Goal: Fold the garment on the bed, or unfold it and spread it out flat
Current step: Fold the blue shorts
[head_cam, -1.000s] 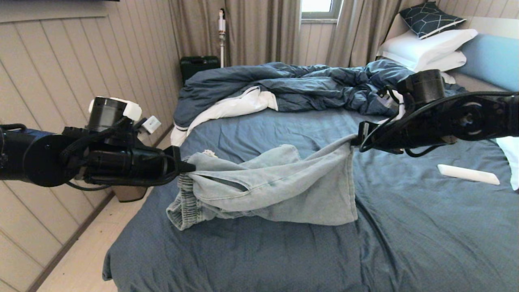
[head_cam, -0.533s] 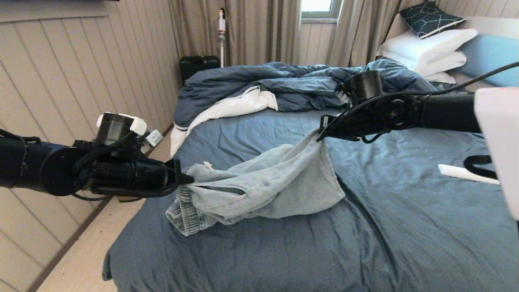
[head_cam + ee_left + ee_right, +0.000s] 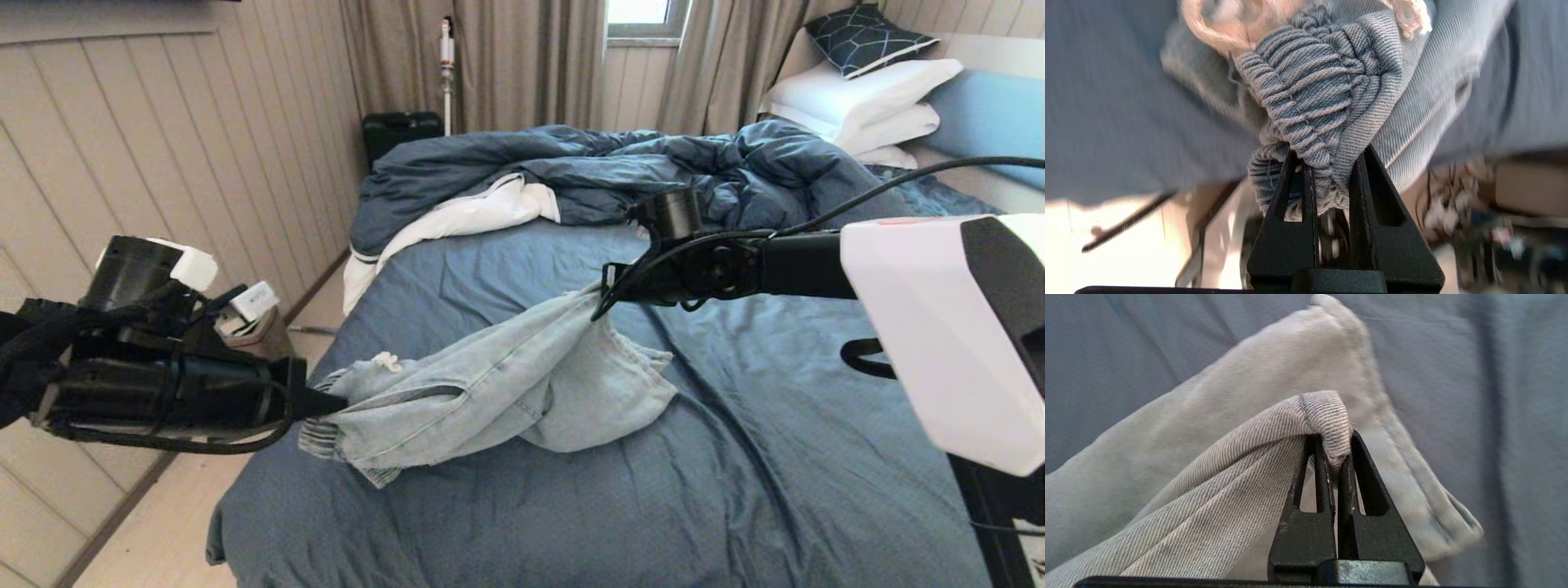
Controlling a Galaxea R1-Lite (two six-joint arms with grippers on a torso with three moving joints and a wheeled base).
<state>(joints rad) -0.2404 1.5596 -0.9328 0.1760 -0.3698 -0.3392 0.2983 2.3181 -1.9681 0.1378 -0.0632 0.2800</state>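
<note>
Both arms are black, w/ round joint housings and thin black cables looped along the outside.

Left arm [image 3: 122, 392]: matte black body; on top sits a short black cylinder w/ a white cap, and beside it a small white block. Several cables are bundled around the wrist.

Right arm [image 3: 735, 265]: slim black tube, a black cylinder on top near the wrist, one long black cable arcs over it. Closer to the camera a big white angular cover w/ a black panel and a thin reddish mark.

Left tool [image 3: 1327, 163] and right tool [image 3: 1336, 451]: black textured plastic fingers, triangular, each w/ a cut-out window, on a black base bar.
</note>
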